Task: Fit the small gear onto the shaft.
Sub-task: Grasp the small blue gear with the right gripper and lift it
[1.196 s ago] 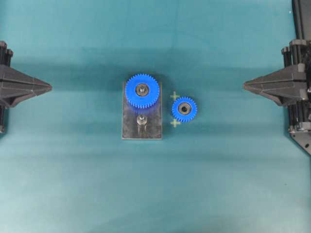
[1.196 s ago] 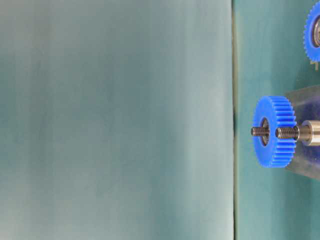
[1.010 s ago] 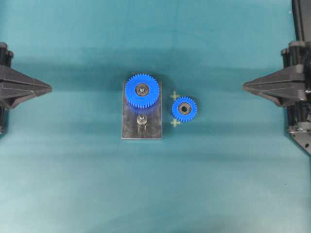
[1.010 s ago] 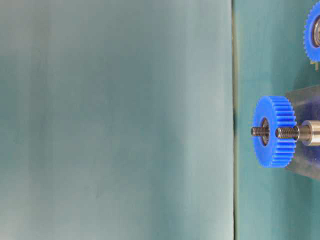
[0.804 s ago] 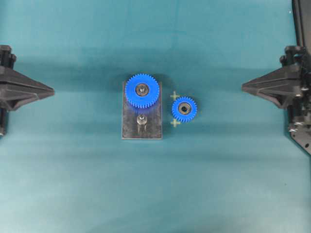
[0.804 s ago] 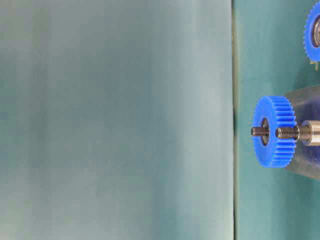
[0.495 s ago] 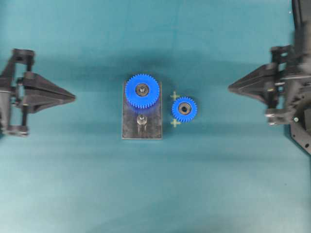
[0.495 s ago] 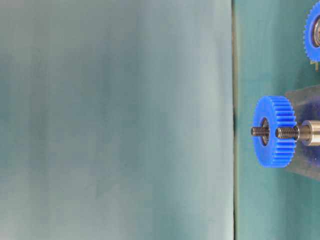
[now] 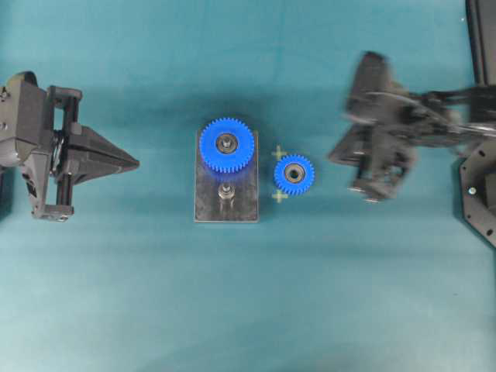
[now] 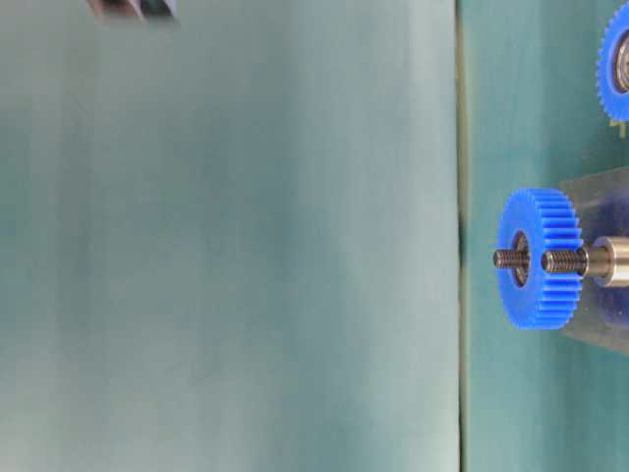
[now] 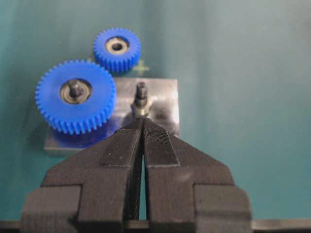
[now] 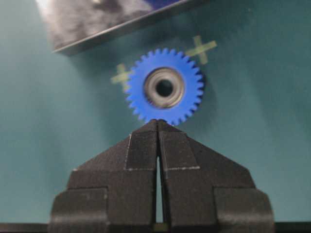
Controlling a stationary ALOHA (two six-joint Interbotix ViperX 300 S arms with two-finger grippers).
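The small gear (image 9: 294, 174) lies flat on the teal table just right of the dark plate (image 9: 209, 208), between two yellow crosses. The shaft (image 9: 225, 191) stands bare on the plate's near half. My left gripper (image 9: 136, 163) is shut and empty, left of the plate and apart from it; in the left wrist view its tips (image 11: 142, 121) point at the shaft (image 11: 141, 99). My right gripper (image 9: 332, 155) is blurred, a short way right of the small gear. In the right wrist view it (image 12: 158, 121) is shut and empty, just short of the small gear (image 12: 164, 87).
A larger blue gear (image 9: 226, 145) sits on the plate's far half, close beside the shaft. The table-level view shows it (image 10: 536, 258) on edge with the shaft (image 10: 590, 261) in front. Yellow cross marks (image 9: 279, 153) flank the small gear.
Both arms have come in from the table's edges toward the middle. The right one moved further and is blurred. The gears and plate have not moved.
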